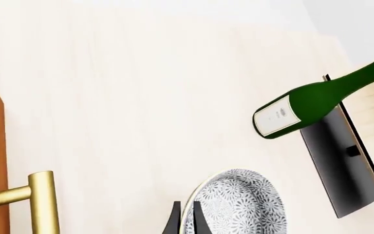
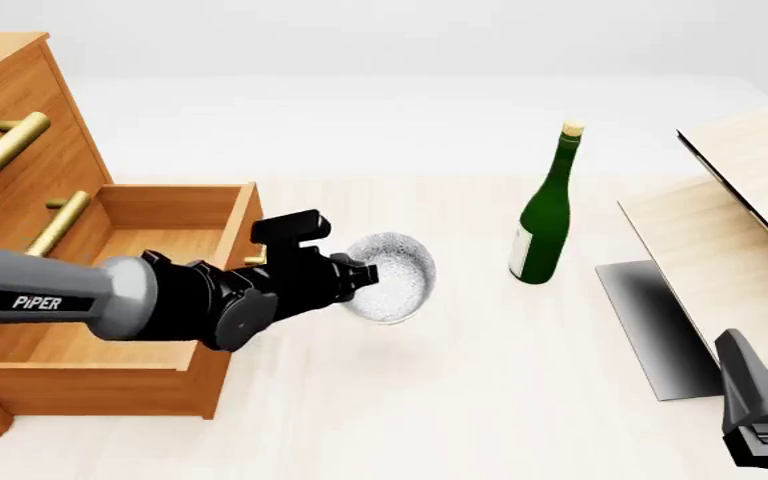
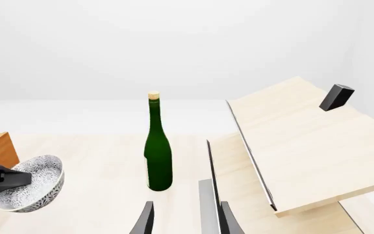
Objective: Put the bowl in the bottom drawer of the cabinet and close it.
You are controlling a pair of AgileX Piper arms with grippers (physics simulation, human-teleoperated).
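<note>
Left arm holds the bowl beside the open drawer.
The left gripper [image 2: 357, 272] has its jaws clamped on the rim of the small white grey-speckled round bowl [image 2: 392, 277], tilted above the pale worktop [image 2: 464, 400], just right of the pulled-out orange-brown wooden bottom drawer [image 2: 157, 300]; the right gripper's [image 3: 183, 219] jaws stand parted.

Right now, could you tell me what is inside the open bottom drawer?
The visible part of the bottom drawer shows only bare wood. The left arm covers the near part, so that stays unknown. The bowl is outside, held by the left gripper.
</note>
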